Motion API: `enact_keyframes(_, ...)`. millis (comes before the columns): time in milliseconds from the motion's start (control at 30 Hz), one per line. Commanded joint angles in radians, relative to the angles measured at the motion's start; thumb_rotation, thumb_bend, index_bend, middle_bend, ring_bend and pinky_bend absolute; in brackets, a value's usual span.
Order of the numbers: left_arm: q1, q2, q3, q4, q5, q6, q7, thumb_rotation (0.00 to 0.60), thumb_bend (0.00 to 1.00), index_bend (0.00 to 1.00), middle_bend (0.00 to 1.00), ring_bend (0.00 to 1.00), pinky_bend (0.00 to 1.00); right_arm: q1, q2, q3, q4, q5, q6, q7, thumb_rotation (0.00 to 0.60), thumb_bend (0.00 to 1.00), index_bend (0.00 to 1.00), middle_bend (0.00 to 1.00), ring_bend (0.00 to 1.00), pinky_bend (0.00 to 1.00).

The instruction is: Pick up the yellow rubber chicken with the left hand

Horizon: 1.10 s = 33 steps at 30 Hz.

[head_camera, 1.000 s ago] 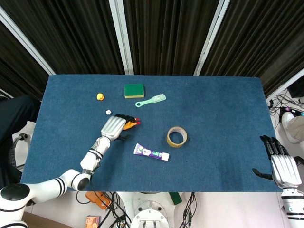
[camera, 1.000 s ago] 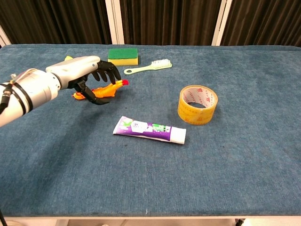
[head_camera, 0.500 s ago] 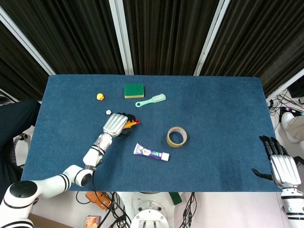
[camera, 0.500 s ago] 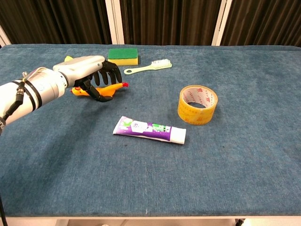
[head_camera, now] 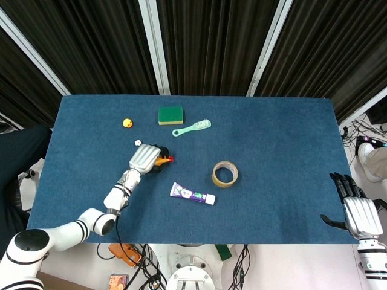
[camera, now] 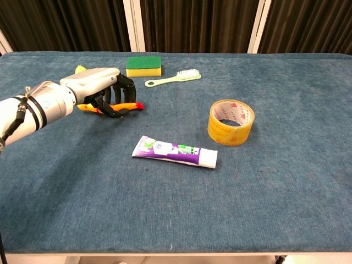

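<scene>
The yellow rubber chicken [camera: 128,106] lies lengthwise on the blue table, left of centre, its red head pointing right. My left hand [camera: 96,88] covers it from above, with the dark fingers curled around its body. In the head view only the chicken's orange-red end [head_camera: 166,160] shows past the left hand [head_camera: 144,158]. My right hand [head_camera: 361,215] is held above the table's near right corner with its fingers stretched out and nothing in it; the chest view does not show it.
A green and yellow sponge [camera: 144,65] and a pale green brush [camera: 173,78] lie behind the chicken. A toothpaste tube [camera: 175,152] and a tape roll [camera: 231,121] sit to its right. A small yellow toy [head_camera: 127,122] and a white bit [head_camera: 138,143] lie to the far left.
The left hand has closed its fingers around the chicken and drawn it a little to the left; the chicken now lies flatter. The right hand has not moved.
</scene>
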State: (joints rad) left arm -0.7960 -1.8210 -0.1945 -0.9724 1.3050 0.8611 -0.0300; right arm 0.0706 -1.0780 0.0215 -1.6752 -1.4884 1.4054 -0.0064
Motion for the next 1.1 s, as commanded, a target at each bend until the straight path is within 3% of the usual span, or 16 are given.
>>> enact_keyframes(33, 0.001, 0.003, -0.001, -0.001, 0.007, 0.015, -0.008, 0.6, 0.43, 0.55, 0.59, 0.54, 0.61, 0.0, 0.0, 0.0, 0.0, -0.001, 0.0, 0.0, 0.6, 0.21, 0.05, 0.13, 0.1, 0.27)
enact_keyframes(133, 0.003, 0.012, 0.001, -0.006, 0.016, 0.031, -0.013, 0.6, 0.5, 0.63, 0.63, 0.59, 0.66, 0.001, 0.0, -0.001, 0.001, -0.002, 0.0, 0.0, 0.6, 0.21, 0.06, 0.12, 0.1, 0.27)
enact_keyframes(400, 0.017, 0.079, -0.003, -0.083, 0.031, 0.084, 0.025, 0.6, 0.53, 0.64, 0.64, 0.6, 0.67, 0.001, 0.0, -0.002, 0.001, -0.004, 0.0, -0.002, 0.6, 0.21, 0.05, 0.13, 0.1, 0.28)
enact_keyframes(600, 0.027, 0.209, -0.032, -0.282, 0.052, 0.161, 0.113, 0.6, 0.53, 0.64, 0.64, 0.6, 0.67, 0.001, -0.001, -0.003, 0.0, -0.006, 0.001, -0.005, 0.6, 0.21, 0.06, 0.13, 0.1, 0.28)
enact_keyframes(833, 0.043, 0.405, -0.077, -0.59, 0.097, 0.257, 0.239, 0.6, 0.51, 0.64, 0.64, 0.6, 0.67, 0.0, 0.0, -0.003, -0.001, -0.003, 0.002, -0.005, 0.6, 0.21, 0.05, 0.13, 0.1, 0.28)
enact_keyframes(1100, 0.104, 0.564, -0.129, -0.844, 0.133, 0.386, 0.228, 0.6, 0.51, 0.64, 0.64, 0.6, 0.67, -0.001, 0.0, -0.003, -0.002, -0.003, 0.003, -0.005, 0.6, 0.21, 0.05, 0.13, 0.1, 0.28)
